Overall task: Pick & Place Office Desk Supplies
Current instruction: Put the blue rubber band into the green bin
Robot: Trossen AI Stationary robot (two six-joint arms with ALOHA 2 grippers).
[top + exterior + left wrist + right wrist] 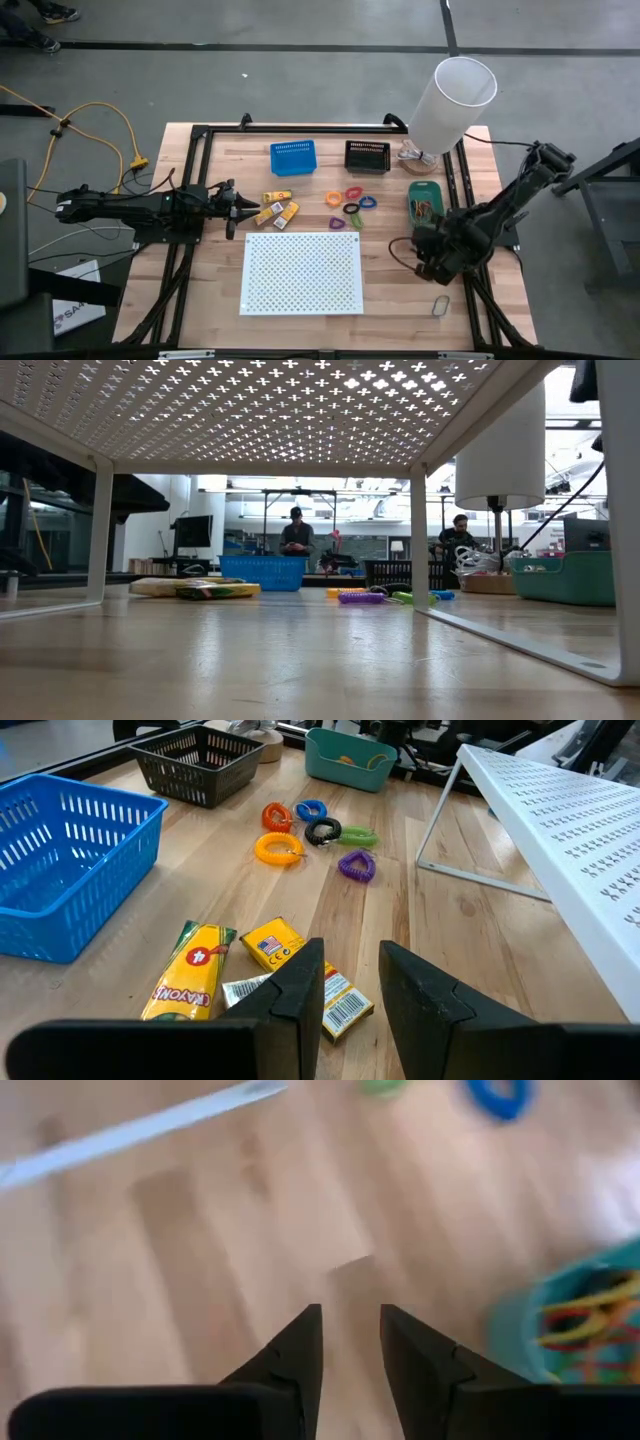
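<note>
Yellow-orange packets [277, 206] [272, 942] lie flat on the wooden table, left of centre. Bright plastic loops [350, 201] [300, 830] lie in a loose cluster to their right. My left gripper [233, 206] [350, 988] hangs level just left of the packets, open, with nothing between its fingers. My right gripper [428, 260] [350, 1342] points down over bare wood near the green bin [423, 200] [580, 1330], which holds coloured rubber bands [590, 1315]. It is open and empty too.
A blue bin [293, 157] and a black bin [367, 156] stand at the far edge. A white perforated board [302, 272] on legs fills the near centre. A white lamp [452, 100] stands at the far right. A small loop [441, 304] lies near the right front.
</note>
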